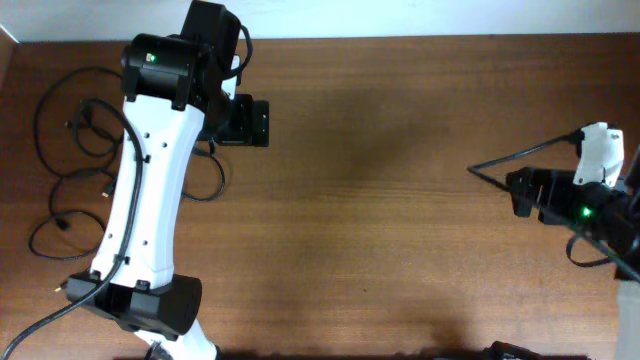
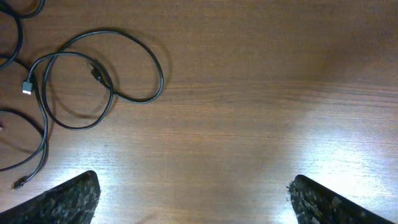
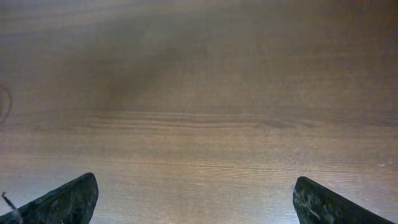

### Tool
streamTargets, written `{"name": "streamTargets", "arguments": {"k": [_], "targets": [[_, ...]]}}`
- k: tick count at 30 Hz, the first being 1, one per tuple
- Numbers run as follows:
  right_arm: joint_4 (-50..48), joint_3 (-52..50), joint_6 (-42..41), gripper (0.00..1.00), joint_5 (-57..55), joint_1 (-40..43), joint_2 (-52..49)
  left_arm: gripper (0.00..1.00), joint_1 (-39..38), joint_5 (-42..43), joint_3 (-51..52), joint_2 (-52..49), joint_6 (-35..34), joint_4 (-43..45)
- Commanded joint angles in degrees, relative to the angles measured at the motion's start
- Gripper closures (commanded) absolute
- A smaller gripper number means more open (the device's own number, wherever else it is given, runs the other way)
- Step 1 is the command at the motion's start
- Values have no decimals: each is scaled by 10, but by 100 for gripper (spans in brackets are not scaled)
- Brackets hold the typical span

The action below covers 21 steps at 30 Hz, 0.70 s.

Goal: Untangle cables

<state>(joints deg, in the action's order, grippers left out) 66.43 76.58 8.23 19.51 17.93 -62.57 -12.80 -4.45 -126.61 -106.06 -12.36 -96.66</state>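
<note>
Upper left of my left wrist view, the thin black cables lie in loose crossing loops on the brown wooden table. My left gripper hangs spread and empty; my right gripper, far right, likewise. Untangling looks unstarted: next I'd pinch one loop

Surface: we are looking at a brown wooden table.
Lying on it: we are seeing thin black cables sprawling in loose, overlapping loops near its left end.
Plug: a silvery plug end is resting flat on the wood.
</note>
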Motion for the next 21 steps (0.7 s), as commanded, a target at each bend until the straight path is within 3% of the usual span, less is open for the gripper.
{"name": "streamTargets", "arguments": {"k": [1,21], "targets": [[-2,10,10,1,3,-3,-2,1,-2,2,3,12,9,-1],[2,10,10,1,4,-3,-87,1,-2,2,3,12,9,-1]]}}
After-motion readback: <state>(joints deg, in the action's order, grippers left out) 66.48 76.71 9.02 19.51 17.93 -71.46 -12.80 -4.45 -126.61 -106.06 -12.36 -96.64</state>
